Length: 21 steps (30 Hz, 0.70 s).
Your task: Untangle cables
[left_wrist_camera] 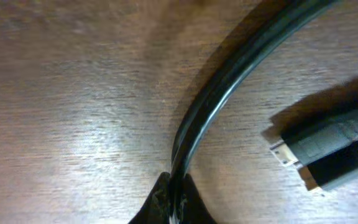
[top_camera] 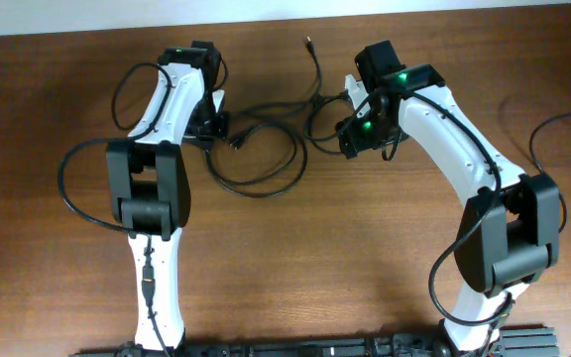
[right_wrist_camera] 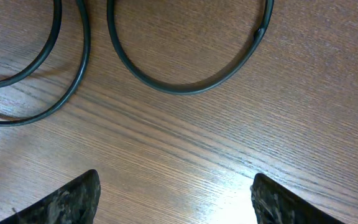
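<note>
Left wrist: left claw (left_wrist_camera: 171, 200) pinches a cable (left_wrist_camera: 229, 81) on table (left_wrist_camera: 73, 112)

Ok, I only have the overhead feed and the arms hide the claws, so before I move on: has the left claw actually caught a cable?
Observer: Yes, the left claw is shut on a cable, pinched at its tips.
Operator: Any plug near it?
Observer: Two plugs with silvery tips lie just beside that cable, outside the grip.
Operator: And the right claw?
Observer: The right claw is open, nothing between its fingers; cable loops lie ahead, untouched.
</note>
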### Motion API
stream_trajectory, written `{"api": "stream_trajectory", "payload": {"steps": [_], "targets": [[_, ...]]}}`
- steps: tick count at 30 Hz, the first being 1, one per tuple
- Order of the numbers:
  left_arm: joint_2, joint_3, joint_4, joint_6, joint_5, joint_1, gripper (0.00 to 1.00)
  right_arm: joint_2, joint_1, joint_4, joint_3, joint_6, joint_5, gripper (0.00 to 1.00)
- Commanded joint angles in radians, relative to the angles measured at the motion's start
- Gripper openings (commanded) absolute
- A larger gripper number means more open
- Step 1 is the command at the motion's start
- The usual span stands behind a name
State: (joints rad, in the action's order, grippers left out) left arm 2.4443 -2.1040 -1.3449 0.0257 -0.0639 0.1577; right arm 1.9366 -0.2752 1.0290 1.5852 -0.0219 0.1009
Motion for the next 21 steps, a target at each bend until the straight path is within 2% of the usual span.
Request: {"api": "stream_trajectory", "payload": {"steps": [1, 7, 11, 15, 21], "targets": [[-0.021, -0.051, -0.009, 0.003, -0.004, -0.007, 0.0, 0.008, 0.004, 0.001, -0.005, 0.003, -0.008, 0.77], [-0.023, -0.057, -0.039, 0.003, -0.005, -0.012, 0.0, 0.008, 0.004, 0.002, -0.005, 0.003, -0.008, 0.77], [-0.049, -0.138, -0.138, 0.003, -0.014, -0.021, 0.0, 0.008, 0.004, 0.004, -0.005, 0.003, -0.008, 0.77], [-0.144, -0.243, -0.253, 0.003, -0.038, -0.061, 0.0, 0.008, 0.004, 0.004, -0.005, 0.003, -0.008, 0.77], [-0.324, -0.248, -0.317, 0.028, -0.061, -0.127, 0.0, 0.008, 0.004, 0.005, -0.005, 0.003, -0.008, 0.77]]}}
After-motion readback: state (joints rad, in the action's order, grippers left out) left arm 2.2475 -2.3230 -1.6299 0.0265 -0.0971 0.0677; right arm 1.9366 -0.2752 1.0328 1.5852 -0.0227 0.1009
